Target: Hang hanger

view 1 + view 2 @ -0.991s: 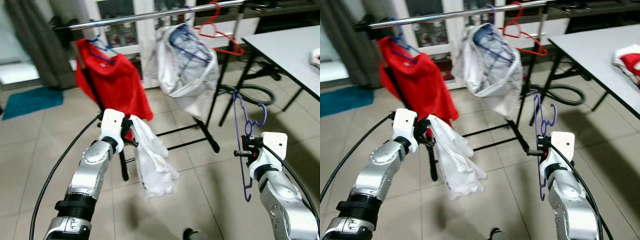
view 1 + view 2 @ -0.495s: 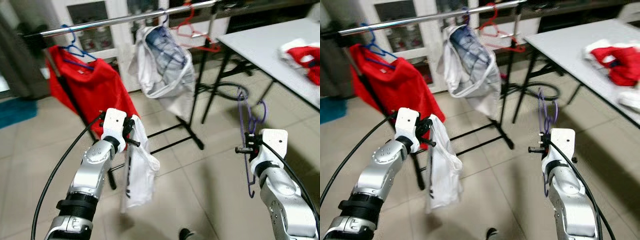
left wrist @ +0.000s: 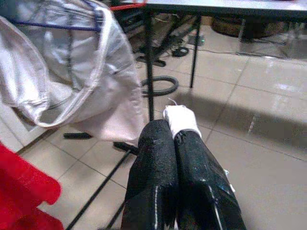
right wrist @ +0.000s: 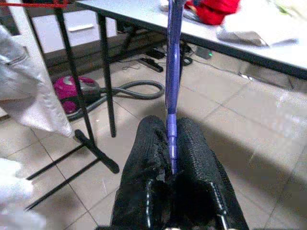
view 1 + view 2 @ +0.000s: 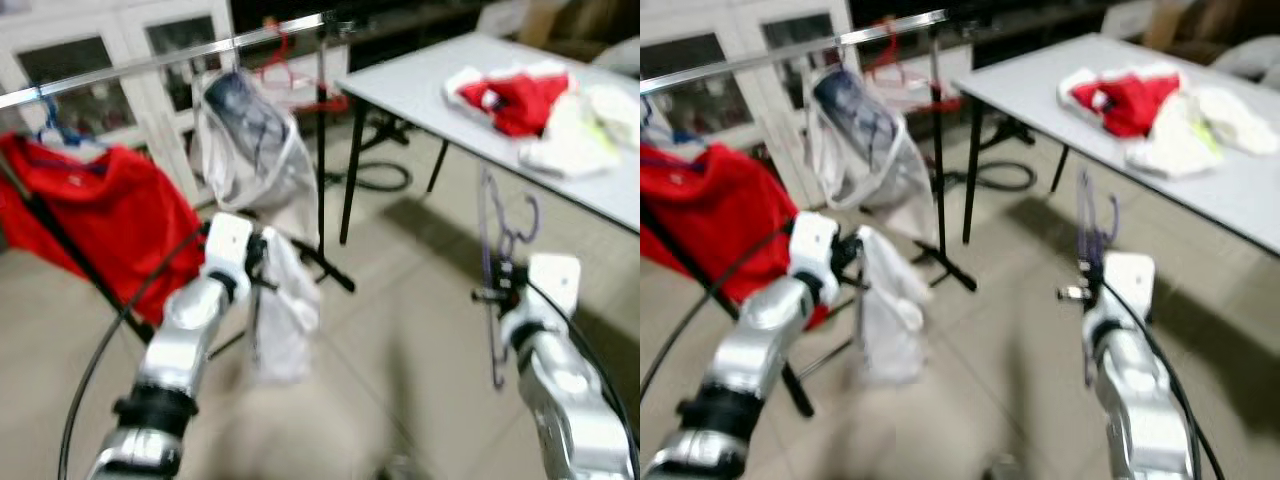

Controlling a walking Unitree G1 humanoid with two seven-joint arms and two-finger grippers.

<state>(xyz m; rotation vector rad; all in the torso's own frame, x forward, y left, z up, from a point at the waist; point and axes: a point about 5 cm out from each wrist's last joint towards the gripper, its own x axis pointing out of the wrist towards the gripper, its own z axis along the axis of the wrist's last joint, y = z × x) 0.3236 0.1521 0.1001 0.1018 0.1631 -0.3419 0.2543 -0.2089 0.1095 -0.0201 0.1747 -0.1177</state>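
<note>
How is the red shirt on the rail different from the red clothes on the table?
The red shirt hangs spread out from the rail on a hanger; the red clothes lie crumpled on the table, among white pieces. Both are bright red.

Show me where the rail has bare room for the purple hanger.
Free: the rail between the red shirt and the white garment. Crowded: its end by the red hangers. Right gripper holds the purple hanger.
</note>
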